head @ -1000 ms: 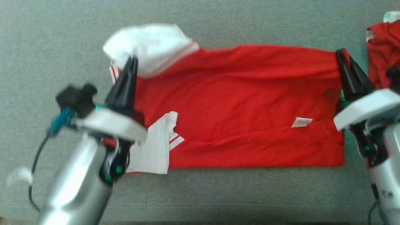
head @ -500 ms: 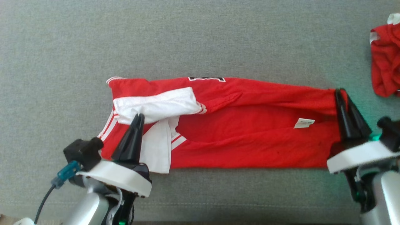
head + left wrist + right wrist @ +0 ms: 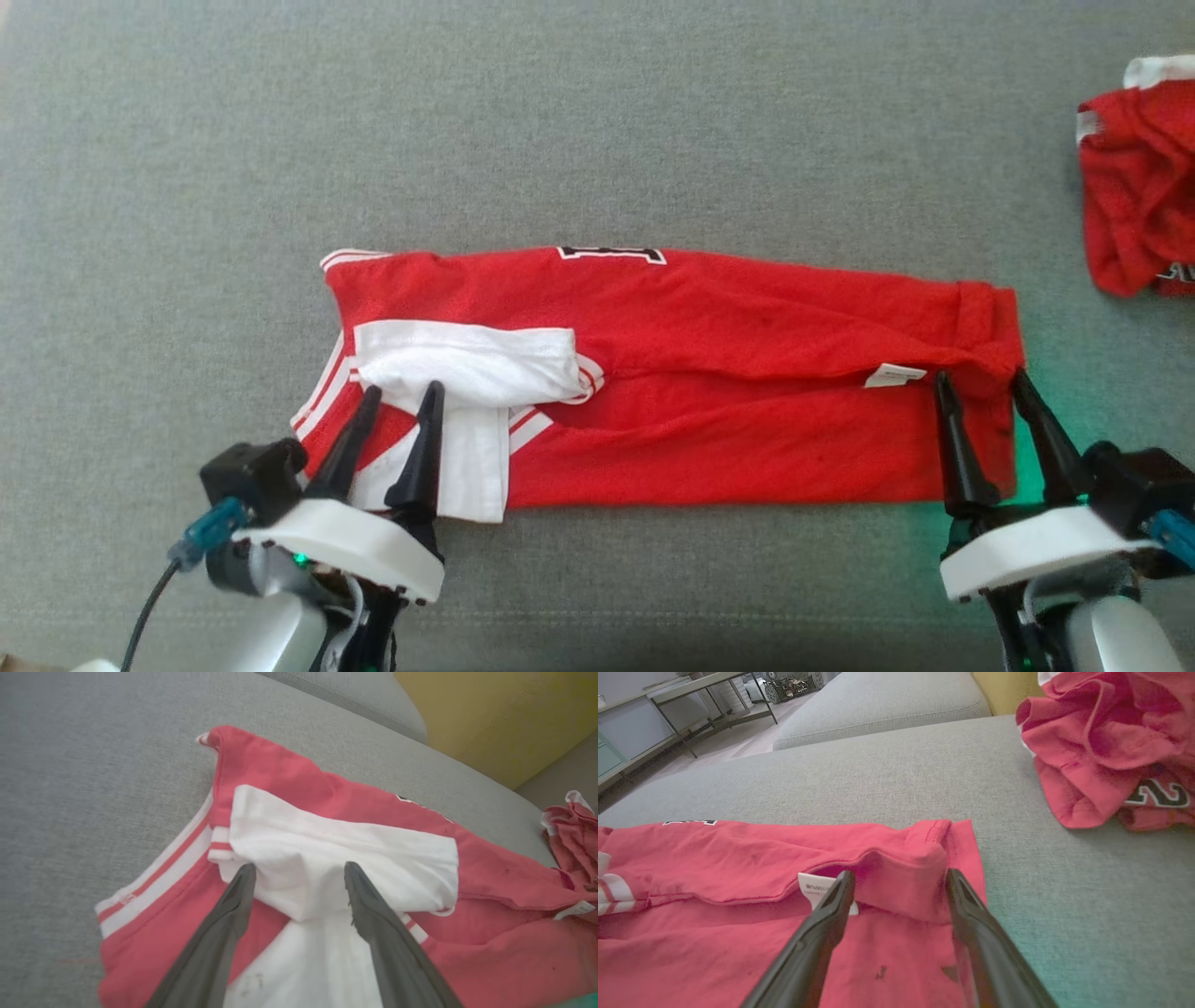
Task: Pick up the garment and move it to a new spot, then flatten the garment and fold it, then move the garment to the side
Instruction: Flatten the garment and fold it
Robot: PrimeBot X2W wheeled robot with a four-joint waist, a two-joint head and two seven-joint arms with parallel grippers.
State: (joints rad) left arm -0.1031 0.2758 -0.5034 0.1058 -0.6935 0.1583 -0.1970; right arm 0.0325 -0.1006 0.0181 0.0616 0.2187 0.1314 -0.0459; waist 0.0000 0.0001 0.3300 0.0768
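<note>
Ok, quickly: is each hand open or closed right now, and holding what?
Left hand: open, holding nothing, fingers either side of the white sleeve.
Right hand: open, holding nothing, at the garment hem.

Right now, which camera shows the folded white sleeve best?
Left wrist view: the white sleeve lies close up between the fingers of the open left gripper. Head view shows it whole but small; right wrist view catches a striped sliver.
</note>
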